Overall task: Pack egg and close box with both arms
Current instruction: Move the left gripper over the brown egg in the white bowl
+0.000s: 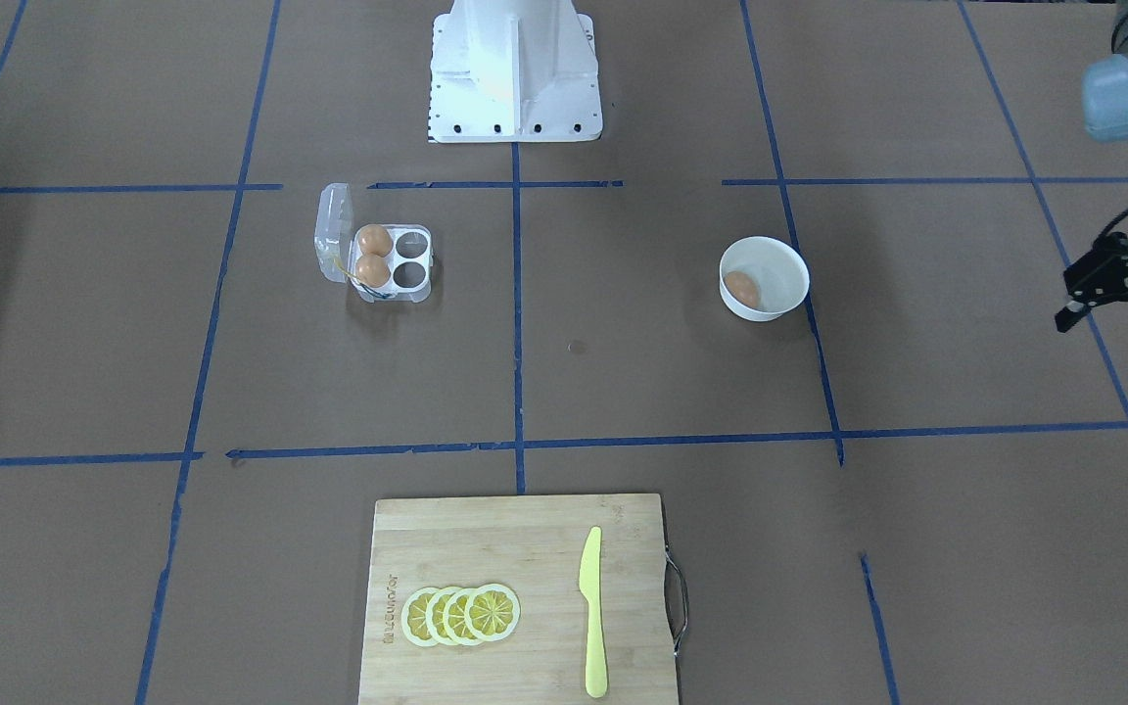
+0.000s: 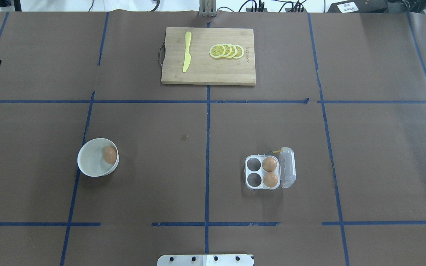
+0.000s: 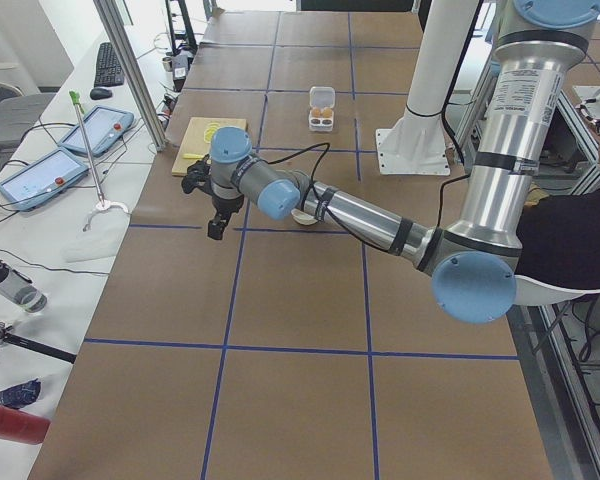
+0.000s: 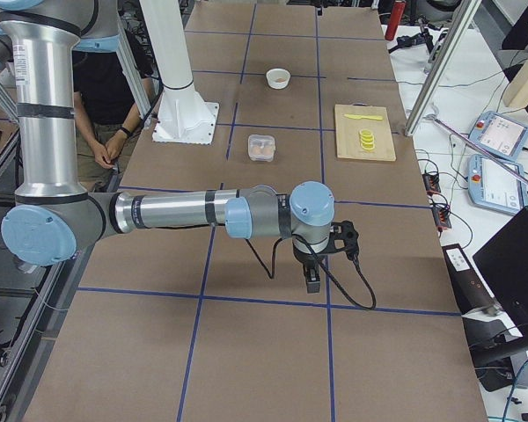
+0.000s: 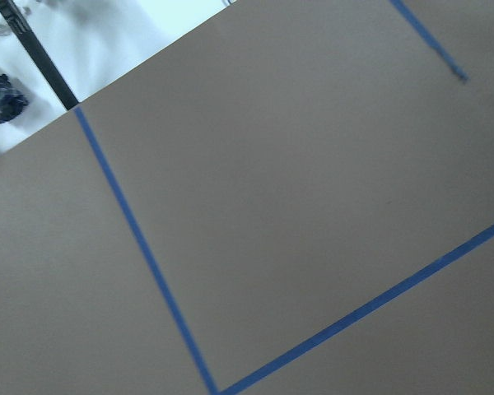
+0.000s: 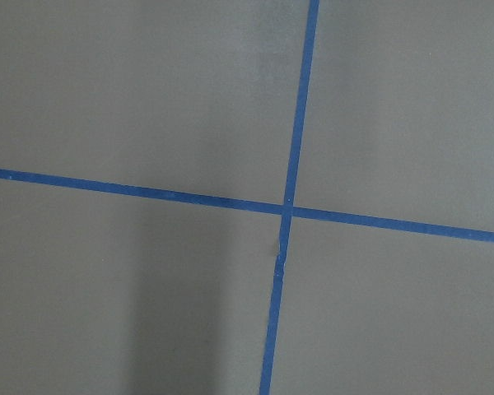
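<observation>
The clear box [image 1: 424, 262] lies open, its lid [image 1: 332, 235] standing at the side. Two eggs [image 1: 373, 255] fill the cells by the lid, and the other two cells are empty. It also shows in the overhead view [image 2: 261, 172]. A third egg [image 1: 742, 288] lies in a white bowl [image 1: 791, 269], which also shows in the overhead view [image 2: 91, 164]. My left gripper [image 1: 1117, 331] is open and empty, well off to the bowl's side. My right gripper [image 4: 312, 280] shows only in the exterior right view, far from the box, and it is open and empty.
A wooden cutting board [image 1: 486, 548] at the far edge carries lemon slices [image 1: 461, 615] and a yellow knife [image 1: 591, 612]. The white pedestal base [image 1: 515, 73] stands at the robot's side. Blue tape lines cross the brown table. A person [image 4: 101, 105] sits beside the robot.
</observation>
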You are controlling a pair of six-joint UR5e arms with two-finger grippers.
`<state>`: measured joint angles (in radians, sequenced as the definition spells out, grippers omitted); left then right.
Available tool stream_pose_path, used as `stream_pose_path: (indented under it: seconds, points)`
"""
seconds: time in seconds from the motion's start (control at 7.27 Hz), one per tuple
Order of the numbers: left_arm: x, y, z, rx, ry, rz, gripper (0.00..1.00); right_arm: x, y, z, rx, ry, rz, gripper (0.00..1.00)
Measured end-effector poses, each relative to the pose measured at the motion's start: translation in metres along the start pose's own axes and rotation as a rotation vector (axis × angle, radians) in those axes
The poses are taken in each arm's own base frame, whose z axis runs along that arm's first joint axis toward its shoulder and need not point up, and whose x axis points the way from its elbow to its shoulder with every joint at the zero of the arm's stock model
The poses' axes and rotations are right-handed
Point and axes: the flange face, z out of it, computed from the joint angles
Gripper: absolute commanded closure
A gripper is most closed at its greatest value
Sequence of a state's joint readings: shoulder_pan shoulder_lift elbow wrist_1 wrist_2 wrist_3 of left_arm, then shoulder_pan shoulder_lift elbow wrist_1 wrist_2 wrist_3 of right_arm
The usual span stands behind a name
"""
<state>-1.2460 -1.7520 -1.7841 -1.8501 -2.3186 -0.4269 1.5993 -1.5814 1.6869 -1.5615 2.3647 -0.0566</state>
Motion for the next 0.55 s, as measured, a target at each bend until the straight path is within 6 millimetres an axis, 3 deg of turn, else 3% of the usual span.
stream_pose_path:
  seconds: [0.14,0.55]
  points:
    - [0.038,0.006,0.009,-0.014,0.036,-0.114,0.0,0.003,0.001,0.002,0.008,0.001,-0.007,0.0]
    - [0.127,0.033,0.036,-0.037,0.046,-0.401,0.0,-0.001,-0.004,-0.001,0.032,0.001,0.015,0.0]
